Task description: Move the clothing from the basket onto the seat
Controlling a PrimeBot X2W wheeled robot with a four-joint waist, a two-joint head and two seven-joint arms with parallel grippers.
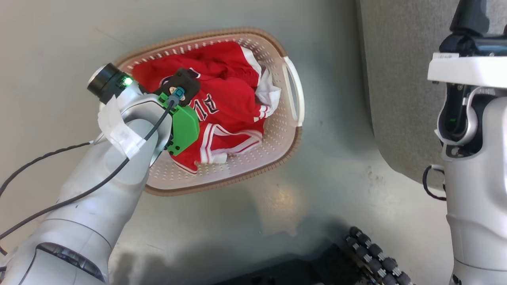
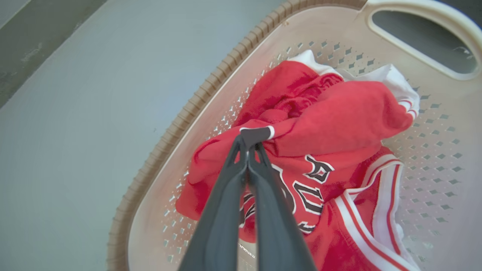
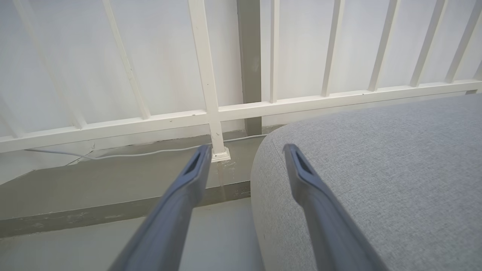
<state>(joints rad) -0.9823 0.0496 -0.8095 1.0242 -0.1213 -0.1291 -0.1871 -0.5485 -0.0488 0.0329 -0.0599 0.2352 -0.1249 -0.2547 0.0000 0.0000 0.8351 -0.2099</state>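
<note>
Red is what I see first from the head view. The clothing (image 1: pixel 229 91) lies in a loose heap inside the basket (image 1: pixel 291 146), with white stripes and some black letters showing. My left arm (image 1: pixel 119 158) reaches down over the basket's left side. The grey seat (image 1: pixel 396 79) is off to the basket's right, with a strip of floor (image 1: pixel 336 166) between them. All the clothing I can see is in the basket.

In the left wrist view, the left gripper (image 2: pixel 248 145) is down inside the basket. Its jaws are pressed together on a fold of the red cloth, right by a bit of white trim. The cloth rises to the pinch like a little tent, so I think it is caught.

In the right wrist view, the right gripper (image 3: pixel 247 150) is spread wide with nothing in it. It is away from the basket, by the seat's rounded edge, and a white railing (image 3: pixel 206 75) stands behind.

I think the clothing is light, soft and floppy. It should hang down long when I lift it, and a second piece may drag along because they are bunched together. The cloth looks thin and smooth, so a tiny pinch could slip. A thick fold or the striped hem is the best place to hold. I would lift high enough to clear the basket's rim.
</note>
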